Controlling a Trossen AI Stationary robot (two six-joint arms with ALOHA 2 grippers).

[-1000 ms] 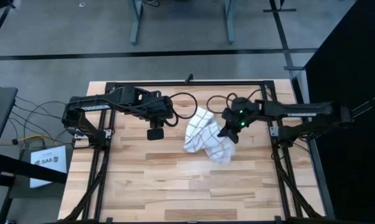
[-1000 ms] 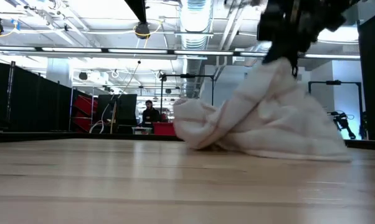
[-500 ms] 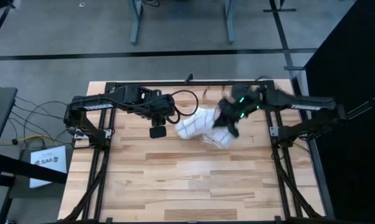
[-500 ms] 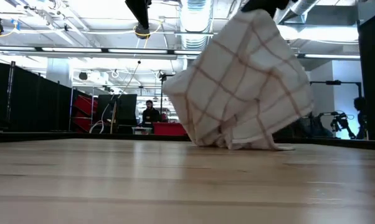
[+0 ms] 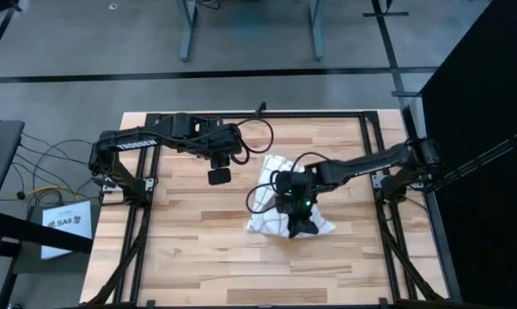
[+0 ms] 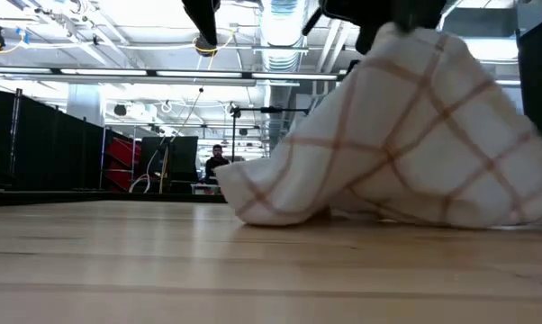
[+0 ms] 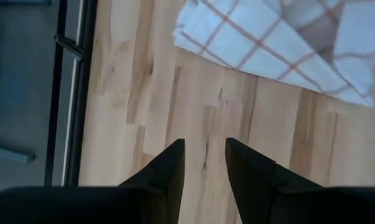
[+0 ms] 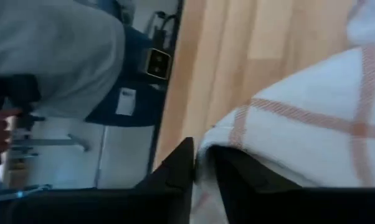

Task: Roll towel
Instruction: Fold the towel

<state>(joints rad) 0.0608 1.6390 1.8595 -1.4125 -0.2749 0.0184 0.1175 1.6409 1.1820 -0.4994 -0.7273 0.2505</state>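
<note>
Checked towel [image 5: 271, 176] just got dragged nearer the counter [image 5: 198, 249] middle, still bunched; right gripper [image 5: 296, 220] fingers pinch its edge, left gripper [image 5: 217, 177] hovers slightly open, so no rolling yet.

We see the towel [image 5: 276, 197] as thin, matt woven cloth, soft and creased, white with a fine reddish-brown line check, and the table [image 5: 198, 257] under it as pale wooden planks with visible grain and knots and a smooth, faintly sheened finish. The right gripper [image 5: 298, 225], pinching a fold of that cloth, and the left gripper [image 5: 217, 177] both look like dark matt plastic with smooth, flat-sided fingers [image 7: 169, 168]. We also make out a black frame [image 5: 258, 115] around the tabletop that reads as painted metal tubing, satin rather than glossy.
</note>
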